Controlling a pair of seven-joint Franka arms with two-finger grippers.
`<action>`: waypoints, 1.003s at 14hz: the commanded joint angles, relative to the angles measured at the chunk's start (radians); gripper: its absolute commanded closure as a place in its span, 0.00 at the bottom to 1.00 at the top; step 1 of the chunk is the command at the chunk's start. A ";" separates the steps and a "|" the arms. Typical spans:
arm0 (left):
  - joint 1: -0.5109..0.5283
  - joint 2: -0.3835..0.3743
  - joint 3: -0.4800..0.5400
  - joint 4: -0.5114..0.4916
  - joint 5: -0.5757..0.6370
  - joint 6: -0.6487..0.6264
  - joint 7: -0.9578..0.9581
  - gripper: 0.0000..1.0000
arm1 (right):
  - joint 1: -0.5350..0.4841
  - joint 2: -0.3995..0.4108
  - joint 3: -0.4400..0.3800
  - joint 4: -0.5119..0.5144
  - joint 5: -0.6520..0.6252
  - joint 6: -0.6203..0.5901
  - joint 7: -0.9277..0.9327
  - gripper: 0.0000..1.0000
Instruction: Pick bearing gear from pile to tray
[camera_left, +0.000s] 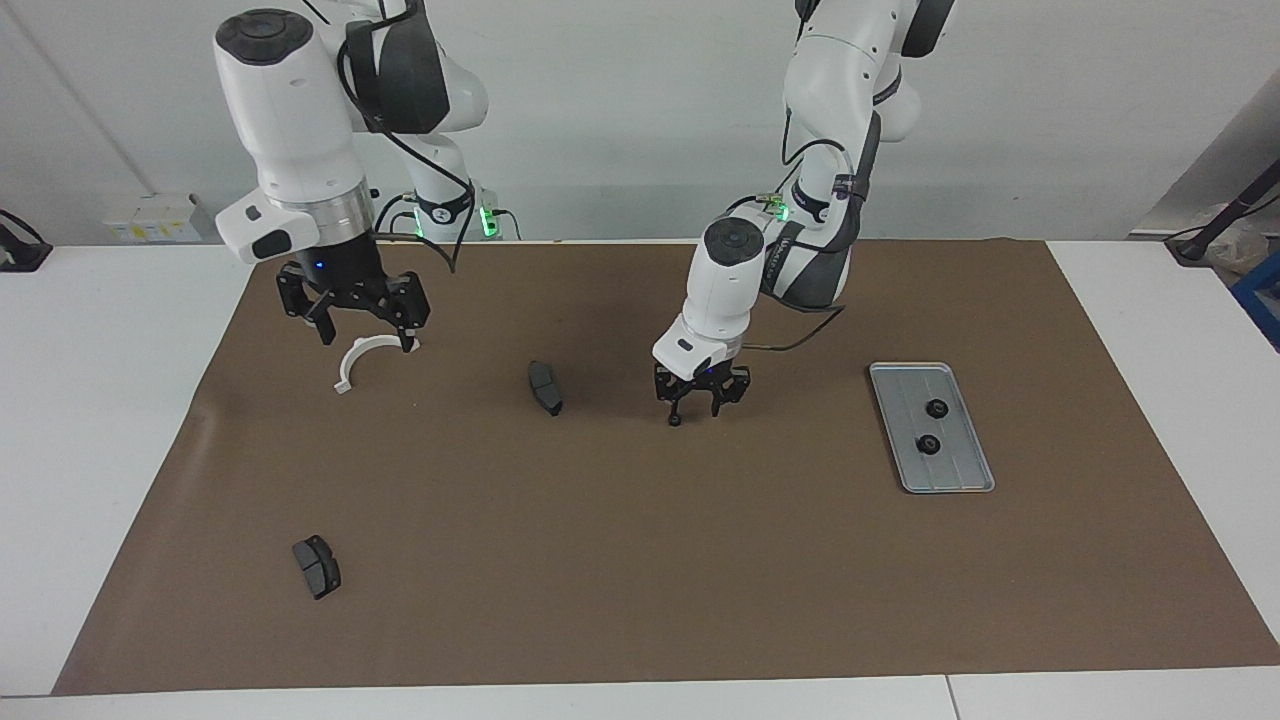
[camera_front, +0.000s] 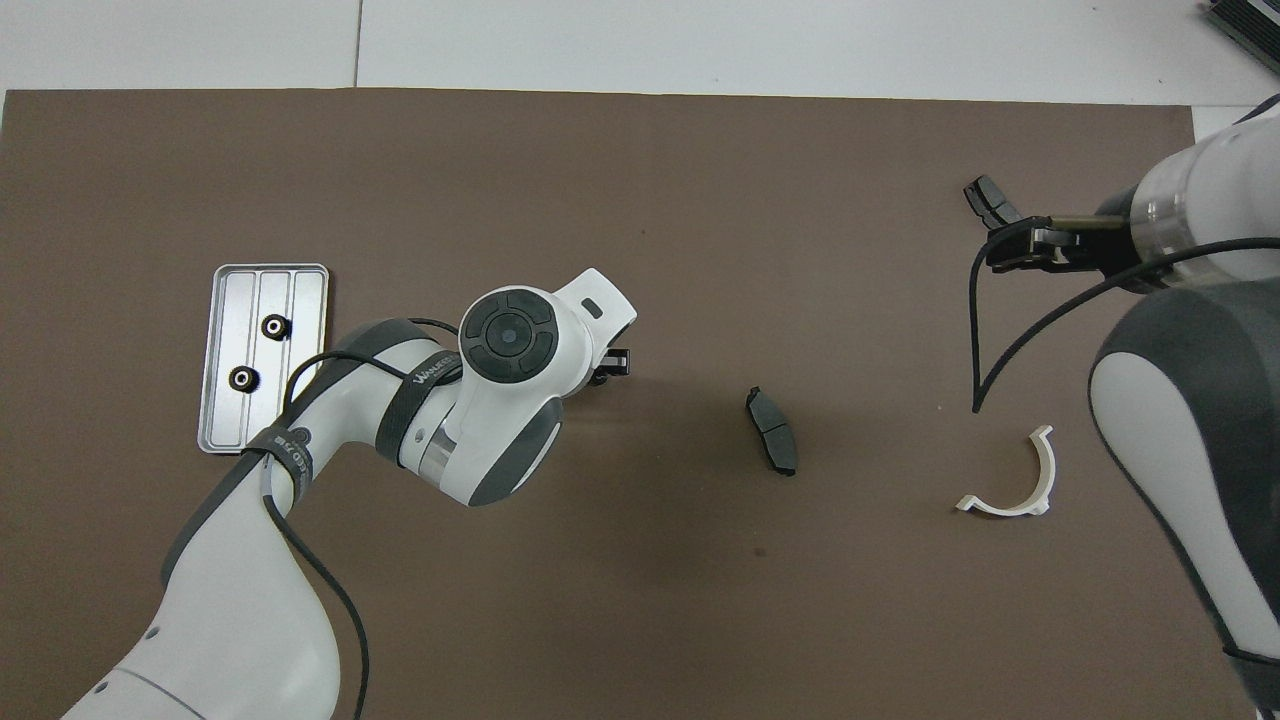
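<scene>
At mid-mat, the left pincer (camera_left: 693, 405) stands low over a loose gear (camera_left: 676, 420), fingers closing around it but grip uncertain. Two gears (camera_left: 936, 408) lie in the tray (camera_left: 975, 478) toward the left arm's end. The right pincer (camera_left: 362, 330) hangs spread high above the mat.

**What the Views Kept Back**

In the overhead view the left arm's wrist covered the left gripper (camera_front: 612, 362), showing only a dark tip. The gear (camera_left: 676, 420) at its fingertips was too small to tell whether it was gripped. The right arm ran off the overhead view's edge, and its cable crossed part of one brake pad (camera_front: 987, 203).
</scene>
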 joint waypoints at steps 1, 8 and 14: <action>-0.041 0.039 0.016 0.014 -0.003 0.052 -0.002 0.41 | -0.028 -0.031 0.007 -0.002 0.030 -0.076 -0.054 0.00; -0.058 0.042 0.016 0.007 -0.003 0.040 -0.003 0.47 | -0.035 -0.057 0.008 -0.037 0.090 -0.135 -0.055 0.00; -0.070 0.042 0.016 -0.005 -0.003 0.032 -0.005 0.58 | -0.033 -0.075 0.010 -0.074 0.027 -0.110 -0.055 0.00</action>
